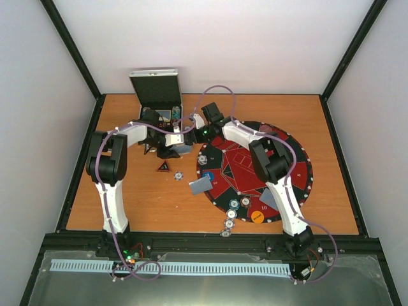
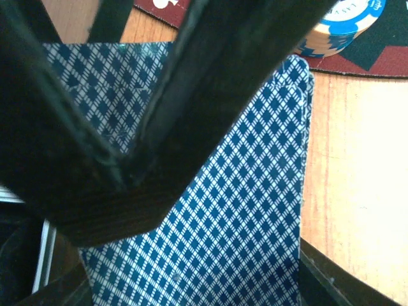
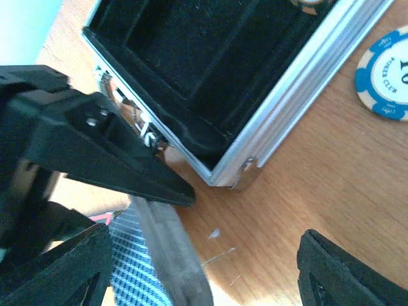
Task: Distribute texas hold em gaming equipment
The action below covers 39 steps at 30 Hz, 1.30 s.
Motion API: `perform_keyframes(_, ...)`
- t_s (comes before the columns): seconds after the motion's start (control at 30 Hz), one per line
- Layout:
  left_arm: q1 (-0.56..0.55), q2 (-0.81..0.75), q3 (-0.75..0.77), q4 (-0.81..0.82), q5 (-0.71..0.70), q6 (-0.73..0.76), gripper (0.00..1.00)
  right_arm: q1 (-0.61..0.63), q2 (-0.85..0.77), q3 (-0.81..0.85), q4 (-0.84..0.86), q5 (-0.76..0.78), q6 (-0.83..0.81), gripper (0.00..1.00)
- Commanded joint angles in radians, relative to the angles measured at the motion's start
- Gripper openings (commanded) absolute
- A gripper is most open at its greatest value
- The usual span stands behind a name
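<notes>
A deck of blue-diamond-backed playing cards (image 2: 242, 210) fills the left wrist view, and my left gripper (image 2: 204, 290) is shut on it, left of the round mat (image 1: 255, 143). From above, the deck (image 1: 183, 148) sits at the left gripper (image 1: 173, 150), in front of the open case (image 1: 156, 89). My right gripper (image 3: 197, 280) is open beside the case corner (image 3: 233, 175). The deck's grey edge (image 3: 169, 255) stands between the right gripper's fingers, close to the left one. Single cards (image 1: 200, 185) (image 1: 269, 199), spotted chips (image 1: 234, 204) and an orange disc (image 1: 257, 217) lie on the mat.
A blue-and-white chip (image 3: 389, 83) lies on the wood near the case. More chips (image 1: 179, 174) (image 1: 227, 228) and a red triangle (image 1: 164, 167) lie on the table off the mat. A chip stack (image 2: 344, 25) sits on the mat edge. Walls enclose the table.
</notes>
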Motion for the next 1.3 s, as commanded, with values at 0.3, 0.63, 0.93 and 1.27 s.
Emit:
perform_keyframes(0.3,-0.002,0.025,0.025,-0.006,0.001,0.002,0.57,0.024,0.058,0.059,-0.085,0.169,-0.043,0.77)
perform_keyframes(0.63,-0.002,0.024,0.018,-0.004,0.001,0.001,0.57,0.024,-0.035,0.016,-0.115,0.374,-0.085,0.74)
perform_keyframes(0.93,-0.002,0.026,0.018,0.001,-0.002,-0.001,0.57,0.022,-0.058,0.011,-0.110,0.298,-0.096,0.74)
perform_keyframes(1.27,-0.002,0.028,0.019,0.005,0.001,-0.002,0.57,0.003,-0.046,0.024,-0.070,0.068,-0.047,0.77)
